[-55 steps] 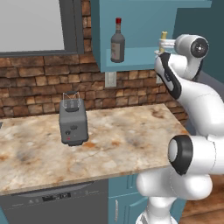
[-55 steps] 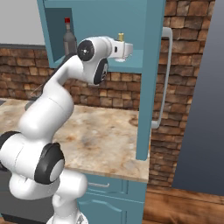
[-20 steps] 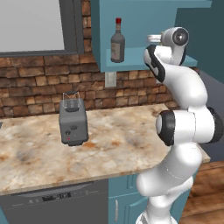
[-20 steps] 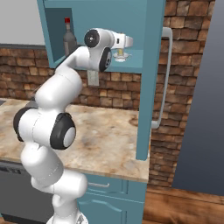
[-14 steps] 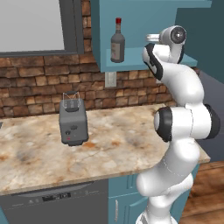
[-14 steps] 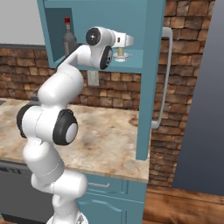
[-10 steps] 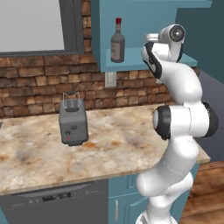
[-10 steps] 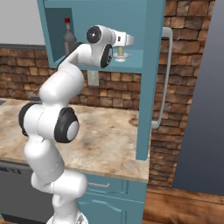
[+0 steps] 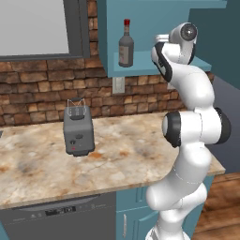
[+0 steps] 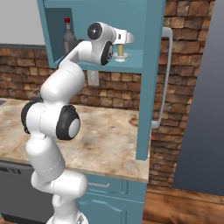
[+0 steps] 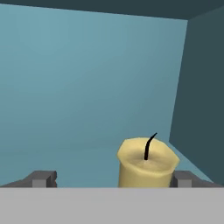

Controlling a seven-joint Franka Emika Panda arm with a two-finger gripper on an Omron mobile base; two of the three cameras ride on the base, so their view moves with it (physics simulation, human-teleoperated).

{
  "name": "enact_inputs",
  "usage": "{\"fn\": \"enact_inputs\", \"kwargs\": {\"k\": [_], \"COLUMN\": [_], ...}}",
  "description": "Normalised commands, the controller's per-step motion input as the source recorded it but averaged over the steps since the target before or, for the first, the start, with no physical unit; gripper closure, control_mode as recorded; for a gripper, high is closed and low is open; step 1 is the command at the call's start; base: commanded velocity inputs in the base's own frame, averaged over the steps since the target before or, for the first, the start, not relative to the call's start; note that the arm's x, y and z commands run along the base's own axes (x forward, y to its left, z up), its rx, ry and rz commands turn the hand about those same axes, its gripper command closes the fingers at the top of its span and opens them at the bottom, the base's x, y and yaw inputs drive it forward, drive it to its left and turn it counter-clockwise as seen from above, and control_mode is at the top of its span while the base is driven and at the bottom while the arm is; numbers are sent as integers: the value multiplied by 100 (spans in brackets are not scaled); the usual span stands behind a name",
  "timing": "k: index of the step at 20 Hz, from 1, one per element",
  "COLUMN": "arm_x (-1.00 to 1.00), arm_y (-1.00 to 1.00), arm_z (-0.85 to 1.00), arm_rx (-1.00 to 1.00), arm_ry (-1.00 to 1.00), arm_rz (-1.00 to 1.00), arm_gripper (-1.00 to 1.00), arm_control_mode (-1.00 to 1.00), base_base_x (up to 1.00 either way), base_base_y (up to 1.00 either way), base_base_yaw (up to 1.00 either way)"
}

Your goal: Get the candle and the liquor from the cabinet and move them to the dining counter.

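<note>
Here the gripper [image 11: 111, 179] stands wide apart around the candle [image 11: 147, 162], a stubby, pale yellow, waxy cylinder with a curved black wick, on the smooth teal cabinet [image 10: 151, 65] shelf. Further along that shelf stands the liquor [image 9: 125, 46], a dark glass bottle with narrow neck and red cap.

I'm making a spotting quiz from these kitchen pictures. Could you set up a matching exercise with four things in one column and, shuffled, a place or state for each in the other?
Things:
1. short yellow pillar candle
2. dark glass liquor bottle with red cap
3. grey metal toaster
4. robot's two-finger hand

Places or states:
A. stands on the marbled stone counter below the brick wall
B. open, fingers either side of a thing
C. stands at the left end of the teal wall cabinet's shelf
D. between the fingertips, nearer one of them

Pairs: 1-D, 2-C, 3-A, 4-B
</note>
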Motion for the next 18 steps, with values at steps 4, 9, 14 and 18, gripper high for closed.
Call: {"fn": "enact_inputs", "kwargs": {"k": [4, 9, 14, 18], "arm_x": [0, 1, 0, 0], "arm_y": [0, -2, -1, 0], "arm_z": [0, 0, 0, 0], "arm_rx": [0, 0, 0, 0], "arm_ry": [0, 0, 0, 0], "arm_rz": [0, 0, 0, 0], "arm_gripper": [-100, -100, 100, 100], "arm_control_mode": [-100, -100, -100, -100], "base_base_x": [0, 0, 0, 0], "base_base_y": [0, 0, 0, 0], "base_base_yaw": [0, 0, 0, 0]}}
